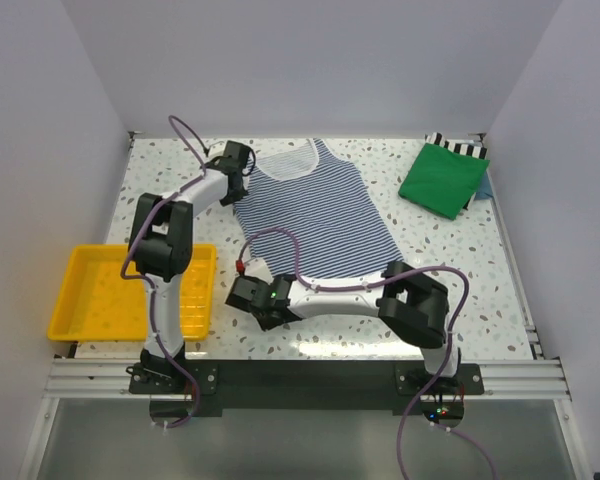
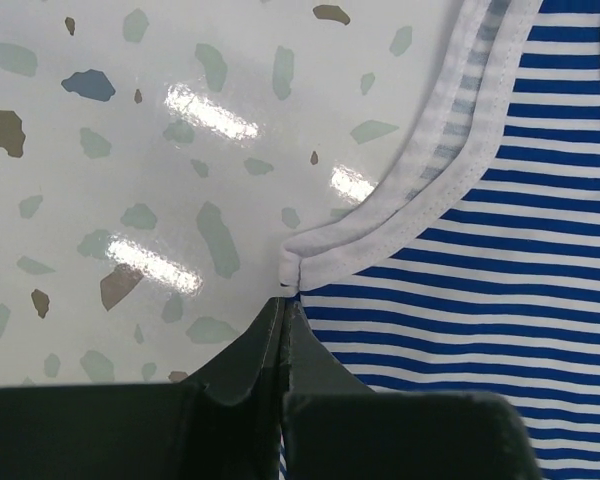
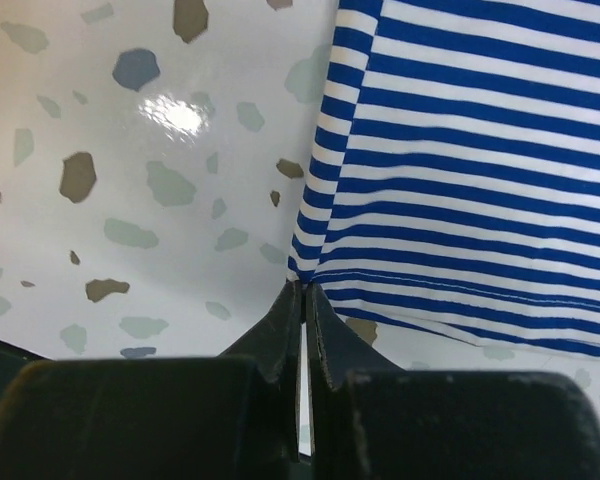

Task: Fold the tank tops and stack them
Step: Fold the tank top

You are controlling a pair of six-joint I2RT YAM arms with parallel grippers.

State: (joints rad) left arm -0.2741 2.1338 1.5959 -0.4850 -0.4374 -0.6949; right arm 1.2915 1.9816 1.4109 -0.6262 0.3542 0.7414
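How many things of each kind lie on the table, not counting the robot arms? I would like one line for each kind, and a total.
Tank tops: 2, the striped tank top spread flat and the green tank top folded.
Cloth partly hidden under the green one, kind unclear: 2, a black-and-white striped piece and a pale blue piece.
Trays: 1, the yellow tray.
Total: 5.

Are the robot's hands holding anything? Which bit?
Both pinch the striped tank top: the left gripper on the white armhole trim, the right gripper on a bottom hem corner.
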